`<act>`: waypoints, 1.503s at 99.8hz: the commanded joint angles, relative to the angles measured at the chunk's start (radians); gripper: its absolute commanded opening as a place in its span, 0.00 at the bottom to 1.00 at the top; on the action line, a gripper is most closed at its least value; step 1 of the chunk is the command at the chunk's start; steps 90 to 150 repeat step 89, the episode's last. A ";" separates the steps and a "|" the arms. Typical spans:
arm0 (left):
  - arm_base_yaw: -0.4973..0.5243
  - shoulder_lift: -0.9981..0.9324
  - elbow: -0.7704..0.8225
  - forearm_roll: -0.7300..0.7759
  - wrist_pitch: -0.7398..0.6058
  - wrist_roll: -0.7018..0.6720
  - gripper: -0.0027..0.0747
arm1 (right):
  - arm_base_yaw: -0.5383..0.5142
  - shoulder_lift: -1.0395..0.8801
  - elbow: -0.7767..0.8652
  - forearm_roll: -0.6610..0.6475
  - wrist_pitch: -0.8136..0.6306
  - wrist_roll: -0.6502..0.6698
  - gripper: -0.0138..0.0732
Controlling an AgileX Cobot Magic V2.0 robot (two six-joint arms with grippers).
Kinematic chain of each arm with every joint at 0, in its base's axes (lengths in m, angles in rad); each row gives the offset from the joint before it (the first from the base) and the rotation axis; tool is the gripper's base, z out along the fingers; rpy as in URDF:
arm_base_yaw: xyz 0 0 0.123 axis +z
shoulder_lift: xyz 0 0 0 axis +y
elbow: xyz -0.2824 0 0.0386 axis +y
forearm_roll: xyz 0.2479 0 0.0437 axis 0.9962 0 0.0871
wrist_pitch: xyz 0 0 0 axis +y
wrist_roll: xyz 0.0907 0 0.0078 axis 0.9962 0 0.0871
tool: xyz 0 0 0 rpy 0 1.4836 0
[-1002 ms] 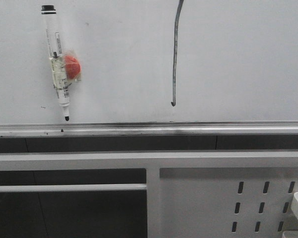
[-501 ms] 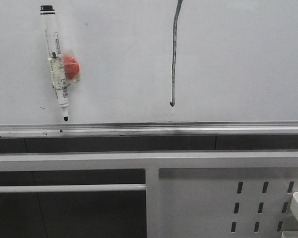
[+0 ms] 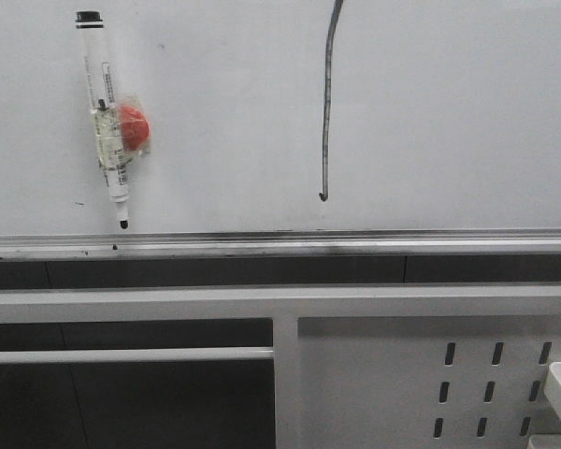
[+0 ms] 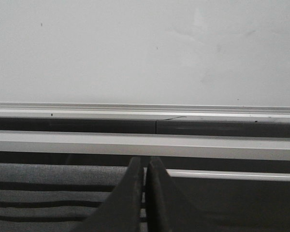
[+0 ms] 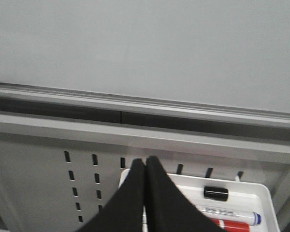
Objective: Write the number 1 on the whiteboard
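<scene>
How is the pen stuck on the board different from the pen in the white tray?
The pen on the whiteboard hangs nearly upright, uncapped, black tip down. The pen in the tray lies flat and has a blue end. The board pen has a red blob beside it. Both have clear-white labelled barrels.

Glossy whiteboard (image 3: 449, 112), silver metal rail (image 3: 355, 245)

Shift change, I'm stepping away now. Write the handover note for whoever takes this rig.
Left gripper: shut, holding nothing, low in front of the whiteboard.
Right gripper: shut, empty, over the white tray with the blue-capped marker and a red one.
Another marker sits on the board by a red magnet, tip down.
Done: the number 1 is drawn, a long stroke with a small hook at the bottom.
Left: apparently nothing to write; neither gripper holds a pen.
</scene>
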 commanded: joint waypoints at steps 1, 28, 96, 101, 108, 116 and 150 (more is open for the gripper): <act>0.003 -0.022 0.035 -0.009 -0.057 0.001 0.01 | -0.052 -0.018 0.014 0.008 -0.019 -0.015 0.08; 0.003 -0.022 0.035 -0.009 -0.057 0.001 0.01 | -0.098 -0.018 0.014 0.019 -0.015 -0.015 0.08; 0.003 -0.022 0.035 -0.009 -0.057 0.001 0.01 | -0.098 -0.018 0.014 0.035 -0.019 -0.015 0.08; 0.003 -0.022 0.035 -0.009 -0.057 0.001 0.01 | -0.098 -0.018 0.014 0.035 -0.019 -0.015 0.08; 0.003 -0.022 0.035 -0.009 -0.057 0.001 0.01 | -0.098 -0.018 0.014 0.035 -0.019 -0.015 0.08; 0.003 -0.022 0.035 -0.009 -0.057 0.001 0.01 | -0.098 -0.018 0.014 0.035 -0.019 -0.015 0.08; 0.003 -0.022 0.035 -0.009 -0.057 0.001 0.01 | -0.098 -0.018 0.014 0.035 -0.019 -0.015 0.08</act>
